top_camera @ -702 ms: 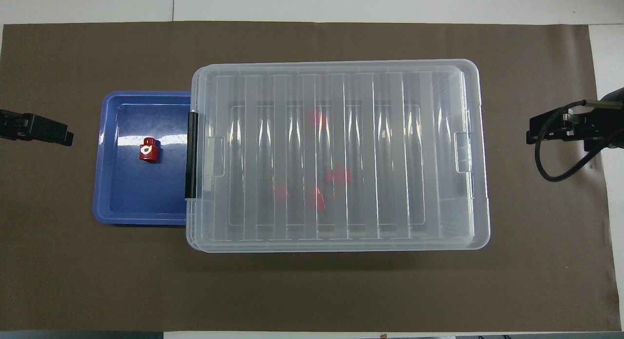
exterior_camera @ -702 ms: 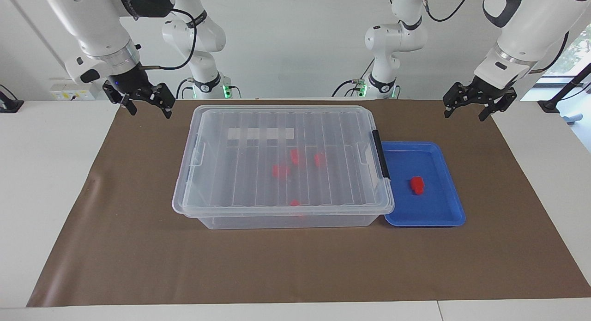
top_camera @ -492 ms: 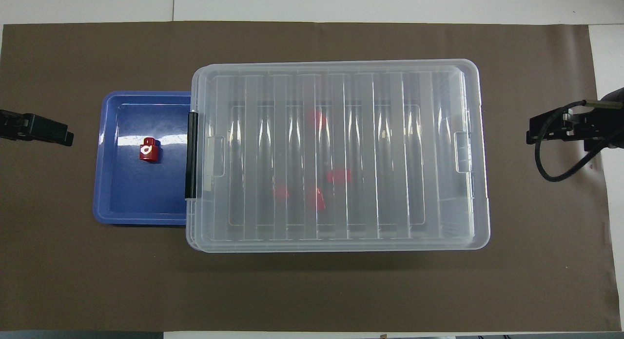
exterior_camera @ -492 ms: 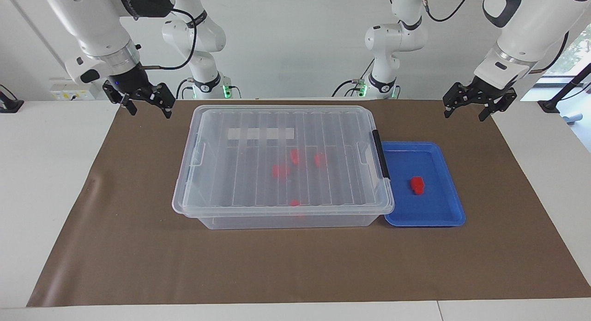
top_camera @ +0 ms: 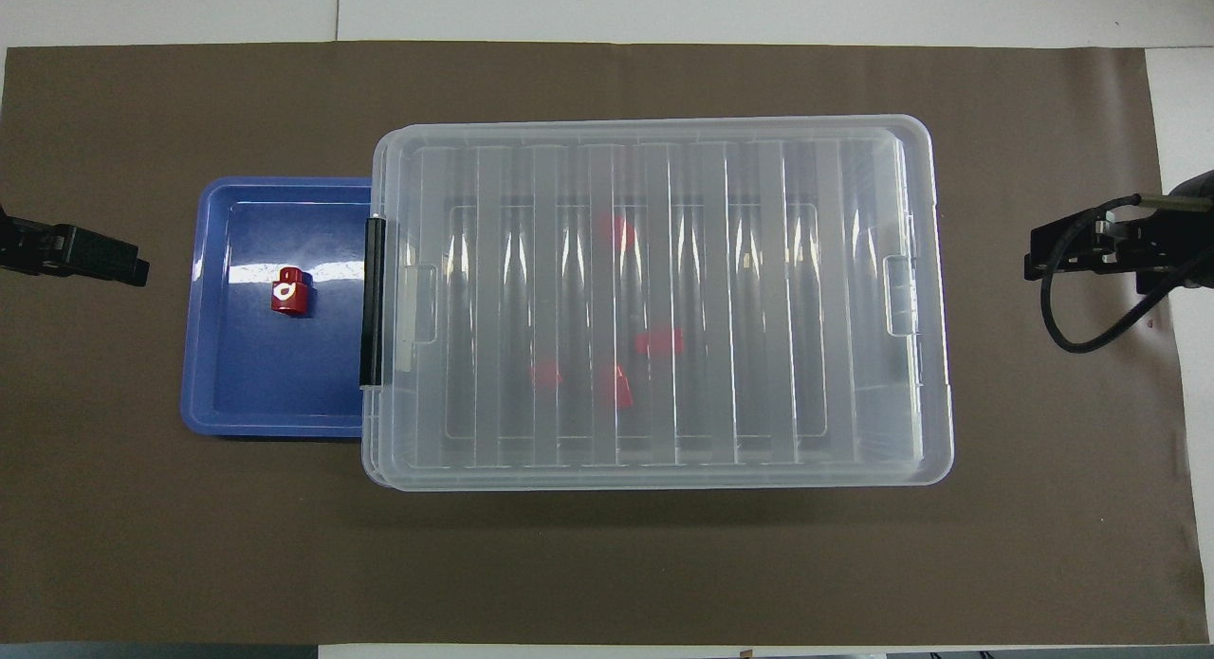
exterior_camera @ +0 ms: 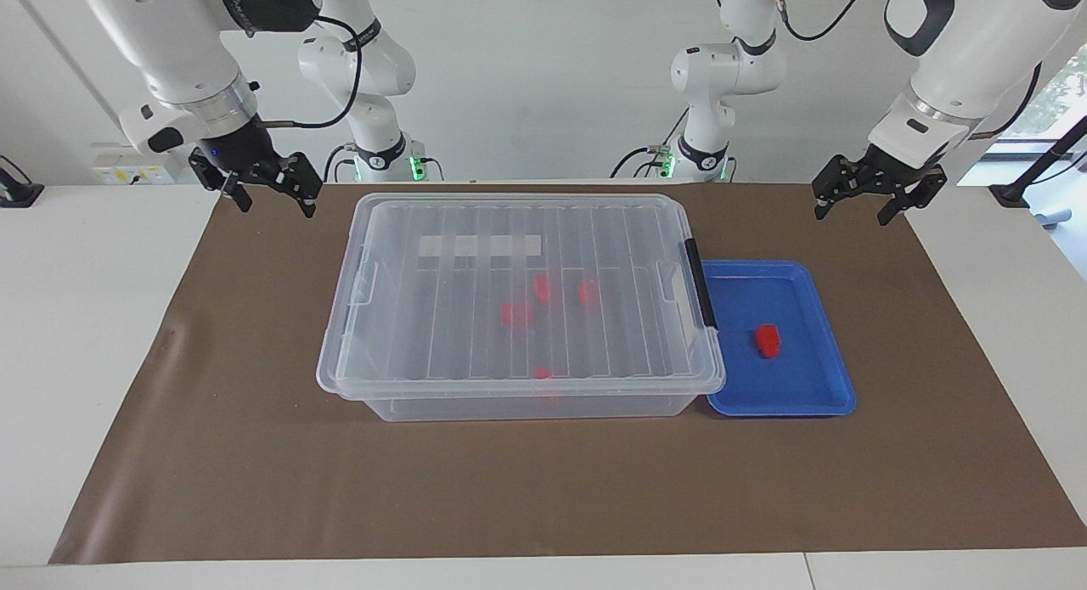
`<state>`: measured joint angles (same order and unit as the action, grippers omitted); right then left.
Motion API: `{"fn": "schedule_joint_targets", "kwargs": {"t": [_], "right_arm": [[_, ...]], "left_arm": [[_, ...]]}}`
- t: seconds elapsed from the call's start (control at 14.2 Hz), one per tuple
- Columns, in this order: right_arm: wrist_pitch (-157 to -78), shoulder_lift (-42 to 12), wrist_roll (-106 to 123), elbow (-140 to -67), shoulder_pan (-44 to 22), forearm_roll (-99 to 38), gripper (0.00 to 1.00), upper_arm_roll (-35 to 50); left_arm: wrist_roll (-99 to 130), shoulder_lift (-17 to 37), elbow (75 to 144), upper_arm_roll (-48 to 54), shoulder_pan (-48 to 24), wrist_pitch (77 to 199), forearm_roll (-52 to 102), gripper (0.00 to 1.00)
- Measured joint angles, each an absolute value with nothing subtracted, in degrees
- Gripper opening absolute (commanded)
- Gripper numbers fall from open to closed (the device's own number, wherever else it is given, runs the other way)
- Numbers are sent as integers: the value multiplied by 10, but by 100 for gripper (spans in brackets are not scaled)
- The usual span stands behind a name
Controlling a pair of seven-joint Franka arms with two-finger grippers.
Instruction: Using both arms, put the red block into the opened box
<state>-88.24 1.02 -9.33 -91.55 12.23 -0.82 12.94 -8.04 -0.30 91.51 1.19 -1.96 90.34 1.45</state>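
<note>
One red block (exterior_camera: 767,339) (top_camera: 289,293) lies alone in the blue tray (exterior_camera: 807,386) (top_camera: 237,393). The clear box (exterior_camera: 509,406) (top_camera: 939,469) stands beside the tray with its ribbed lid (exterior_camera: 459,318) lying flat on top. Several more red blocks (exterior_camera: 515,313) show through the lid. My left gripper (exterior_camera: 852,213) (top_camera: 95,256) hangs open and empty over the mat at the left arm's end. My right gripper (exterior_camera: 276,206) (top_camera: 1076,251) hangs open and empty over the mat by the box's corner at the right arm's end.
A brown mat (exterior_camera: 543,488) covers the table under the box and tray. The box's black latch (exterior_camera: 701,284) faces the tray. The bases of my two white arms (exterior_camera: 722,72) stand at the robots' end of the table.
My left gripper has crept a little downward. The right gripper, box, tray and blocks have not moved.
</note>
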Motion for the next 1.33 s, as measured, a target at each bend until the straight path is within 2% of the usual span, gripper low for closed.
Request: {"fn": "schedule_joint_targets", "kwargs": {"t": [0.49,0.77,0.98,1.33], "right_arm": [[-917,9,-101,-928,124,-9,100,128],[-1009,8,-134,-983,100,-11,100,132],[-1072,-12,-142,-1025,84,-11,100,134],[-1111,-42,-144,-1038,78,-11,100,134]], "left_arm": [[-80,-20,953,12,-20,942,15,100],[-80,-24,955,12,-20,942,15,100],[-80,-24,946,12,-20,929,15,100],[-80,-17,905,12,-20,885,11,100]]}}
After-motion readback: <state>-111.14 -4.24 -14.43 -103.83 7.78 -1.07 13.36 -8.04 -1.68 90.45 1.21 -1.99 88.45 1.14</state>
